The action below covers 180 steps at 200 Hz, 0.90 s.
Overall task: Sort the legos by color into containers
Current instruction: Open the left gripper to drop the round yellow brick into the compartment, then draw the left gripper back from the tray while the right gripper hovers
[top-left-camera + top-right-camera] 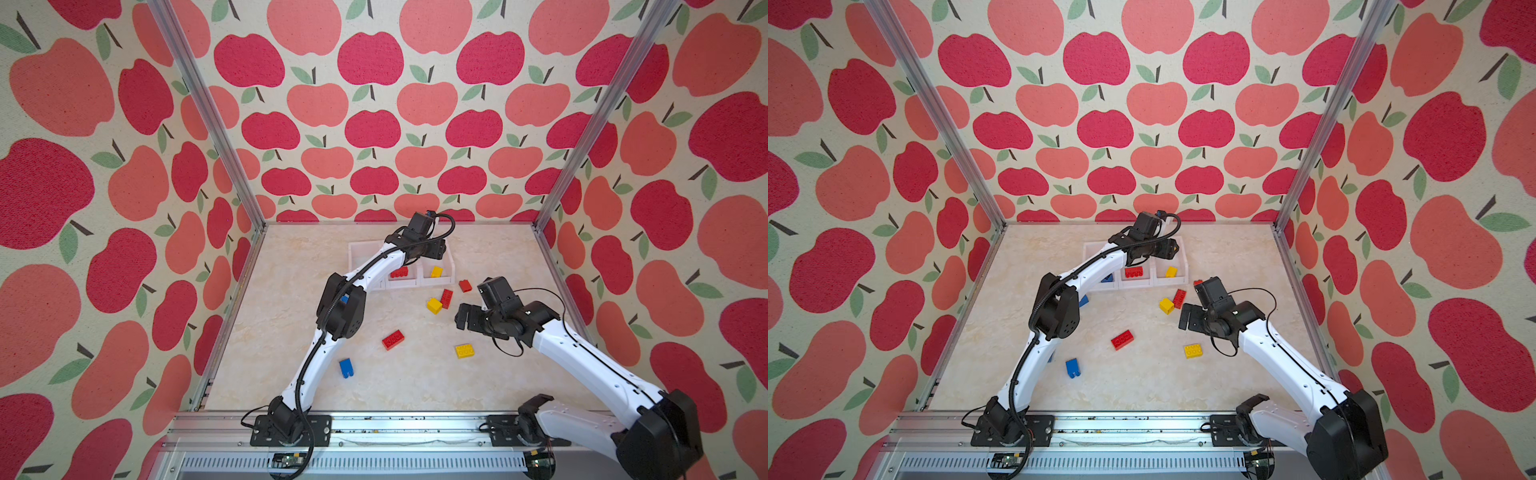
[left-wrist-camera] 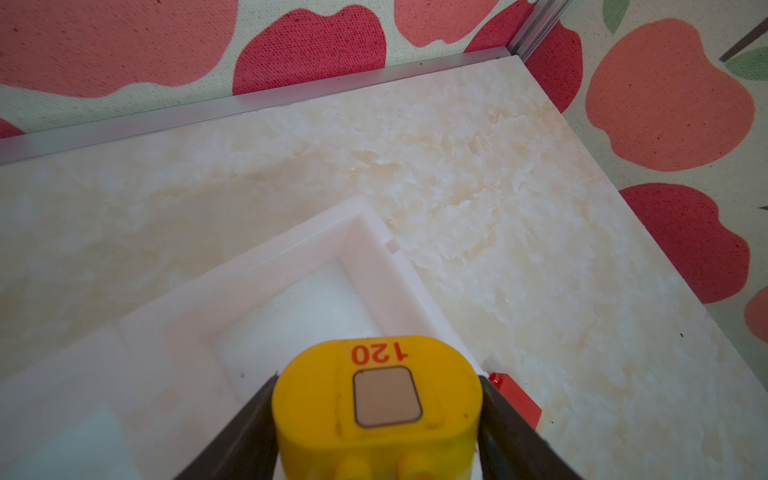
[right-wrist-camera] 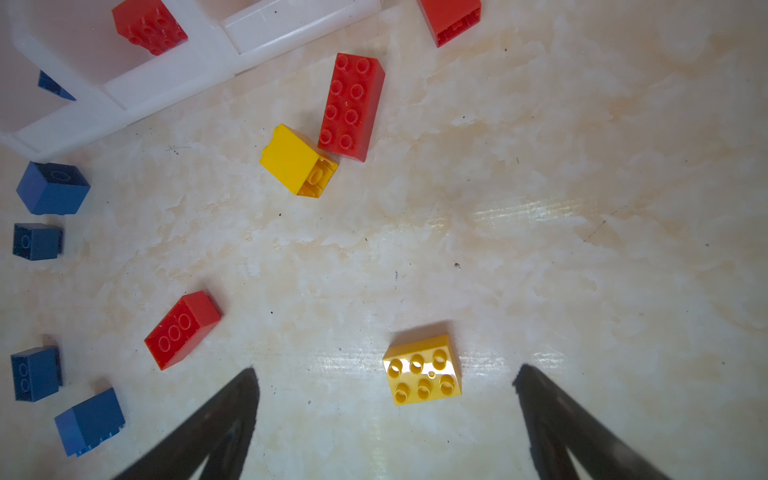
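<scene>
The containers (image 1: 358, 251) are three joined white bins at the back of the table. In a top view the left bin holds a blue lego (image 1: 1108, 277), the middle a red one (image 1: 399, 272), the right a yellow one (image 1: 436, 272). My left gripper (image 2: 378, 376) hangs over the right bin, its fingers against both sides of a yellow lego (image 2: 374, 415) marked 120. My right gripper (image 3: 385, 369) is open above the table, and a yellow six-stud lego (image 3: 423, 370) lies on the table between its fingers. Loose legos lie about: red (image 1: 393, 339), blue (image 1: 345, 368), yellow (image 1: 434, 305), red (image 1: 446, 298).
Another red lego (image 1: 465, 285) lies by the right bin's corner. Several blue legos (image 3: 52, 189) sit in front of the bins, toward the left, partly hidden under the left arm (image 1: 340, 307) in both top views. Metal posts (image 1: 540, 224) and apple-patterned walls close in the table.
</scene>
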Each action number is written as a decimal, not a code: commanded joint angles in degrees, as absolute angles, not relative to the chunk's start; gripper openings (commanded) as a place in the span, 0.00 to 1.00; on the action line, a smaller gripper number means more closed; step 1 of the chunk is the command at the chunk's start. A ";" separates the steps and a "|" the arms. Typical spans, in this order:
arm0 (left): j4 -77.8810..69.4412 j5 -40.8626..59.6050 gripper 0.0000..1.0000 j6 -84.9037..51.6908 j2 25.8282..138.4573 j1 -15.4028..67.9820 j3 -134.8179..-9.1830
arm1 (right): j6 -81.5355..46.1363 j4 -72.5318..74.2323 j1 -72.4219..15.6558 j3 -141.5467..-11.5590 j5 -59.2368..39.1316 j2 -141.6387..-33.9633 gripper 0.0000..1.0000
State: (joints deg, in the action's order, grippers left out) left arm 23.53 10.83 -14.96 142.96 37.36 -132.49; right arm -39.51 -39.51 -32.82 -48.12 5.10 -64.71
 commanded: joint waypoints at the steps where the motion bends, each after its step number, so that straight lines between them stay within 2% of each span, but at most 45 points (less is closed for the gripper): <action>1: 25.47 10.45 0.80 -14.28 144.05 37.00 -134.81 | -40.47 -41.13 -32.32 -47.97 6.10 -64.03 0.99; 109: 18.79 11.50 0.89 -14.19 136.09 37.27 -123.85 | -40.26 -41.07 -32.08 -48.11 6.57 -64.16 0.99; 180: 9.31 11.85 0.90 -16.99 121.37 37.01 -103.91 | -38.73 -40.11 -31.92 -50.73 7.20 -67.59 0.99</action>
